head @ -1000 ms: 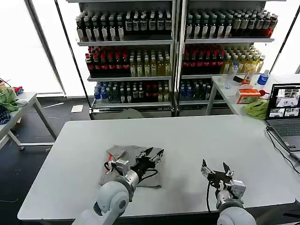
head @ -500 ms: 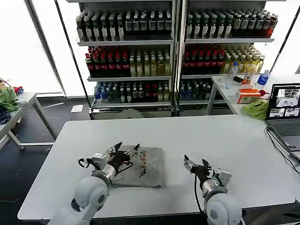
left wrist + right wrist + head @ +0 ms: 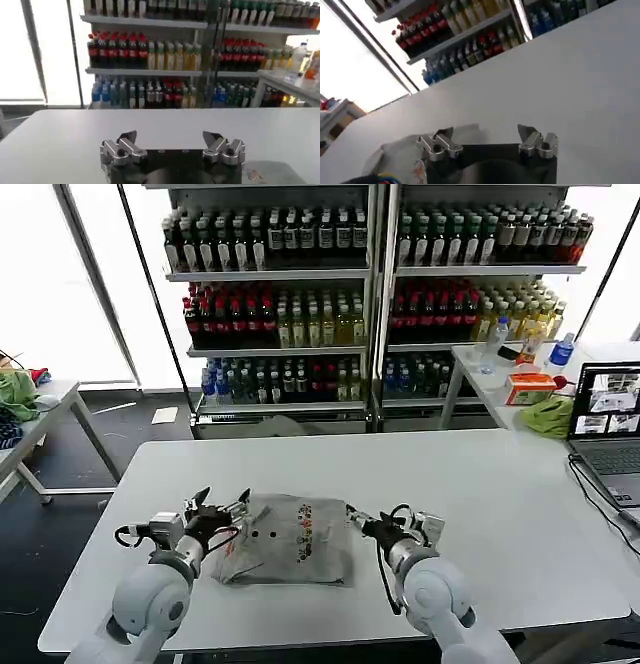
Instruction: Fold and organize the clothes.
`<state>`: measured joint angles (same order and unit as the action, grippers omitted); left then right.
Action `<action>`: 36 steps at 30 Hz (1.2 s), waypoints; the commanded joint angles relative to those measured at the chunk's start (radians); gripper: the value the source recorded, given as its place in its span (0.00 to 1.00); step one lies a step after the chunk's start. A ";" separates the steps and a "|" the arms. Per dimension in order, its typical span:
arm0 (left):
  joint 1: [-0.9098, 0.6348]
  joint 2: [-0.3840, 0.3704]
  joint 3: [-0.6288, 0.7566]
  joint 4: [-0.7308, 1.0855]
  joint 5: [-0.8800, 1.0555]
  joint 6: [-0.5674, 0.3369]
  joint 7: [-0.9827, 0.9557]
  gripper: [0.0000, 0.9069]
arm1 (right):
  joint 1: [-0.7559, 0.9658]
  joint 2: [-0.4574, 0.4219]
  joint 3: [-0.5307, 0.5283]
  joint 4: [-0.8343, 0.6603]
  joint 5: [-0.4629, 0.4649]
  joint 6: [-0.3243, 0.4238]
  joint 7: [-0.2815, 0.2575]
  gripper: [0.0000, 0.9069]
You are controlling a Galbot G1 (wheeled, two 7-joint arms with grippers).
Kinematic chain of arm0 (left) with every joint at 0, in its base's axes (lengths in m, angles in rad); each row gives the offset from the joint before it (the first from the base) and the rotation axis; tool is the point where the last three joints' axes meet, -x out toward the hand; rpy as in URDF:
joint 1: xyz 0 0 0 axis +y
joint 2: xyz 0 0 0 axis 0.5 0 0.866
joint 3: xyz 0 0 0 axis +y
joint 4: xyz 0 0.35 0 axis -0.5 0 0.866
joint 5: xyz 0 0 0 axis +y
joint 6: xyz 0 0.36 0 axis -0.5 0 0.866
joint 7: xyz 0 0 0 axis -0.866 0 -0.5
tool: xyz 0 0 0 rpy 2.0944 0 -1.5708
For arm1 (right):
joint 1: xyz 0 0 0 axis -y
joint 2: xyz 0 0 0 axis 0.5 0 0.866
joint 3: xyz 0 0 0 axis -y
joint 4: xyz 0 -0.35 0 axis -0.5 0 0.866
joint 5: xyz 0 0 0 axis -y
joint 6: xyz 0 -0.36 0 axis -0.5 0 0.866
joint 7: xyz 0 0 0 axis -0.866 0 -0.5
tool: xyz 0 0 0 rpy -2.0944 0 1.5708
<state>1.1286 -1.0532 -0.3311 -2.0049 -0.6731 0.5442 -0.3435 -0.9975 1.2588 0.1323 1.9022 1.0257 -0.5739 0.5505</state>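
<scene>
Two grippers now flank the shirt

Both have swung left within a second: my left gripper (image 3: 218, 504), jaws open, sits at the grey T-shirt's (image 3: 290, 539) left edge, lower centre of frame; my right gripper (image 3: 360, 520), also open, at its right edge. I judge the fold done on the surface (image 3: 450, 474); tidying is next.

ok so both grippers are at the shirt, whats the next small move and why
Probably lower both and pinch the shirt's side edges. The left gripper sits open at its left edge, the right gripper open at its right edge, and neither holds cloth. The shirt lies folded flat on the table, so gripping both sides lets them straighten it.
</scene>
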 commanded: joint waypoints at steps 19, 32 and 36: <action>0.099 -0.020 -0.081 -0.028 0.013 0.012 -0.021 1.00 | 0.008 0.024 -0.134 -0.101 0.036 -0.005 0.021 0.00; 0.106 -0.026 -0.090 -0.035 0.010 0.015 -0.021 1.00 | 0.045 0.012 -0.146 -0.081 -0.045 -0.007 0.013 0.00; 0.109 -0.028 -0.094 -0.041 0.010 0.015 -0.021 1.00 | 0.055 -0.023 -0.121 -0.063 -0.043 -0.008 0.009 0.00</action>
<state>1.2332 -1.0804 -0.4194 -2.0412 -0.6631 0.5586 -0.3648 -0.9613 1.2684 -0.0103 1.8204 1.0271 -0.5843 0.5646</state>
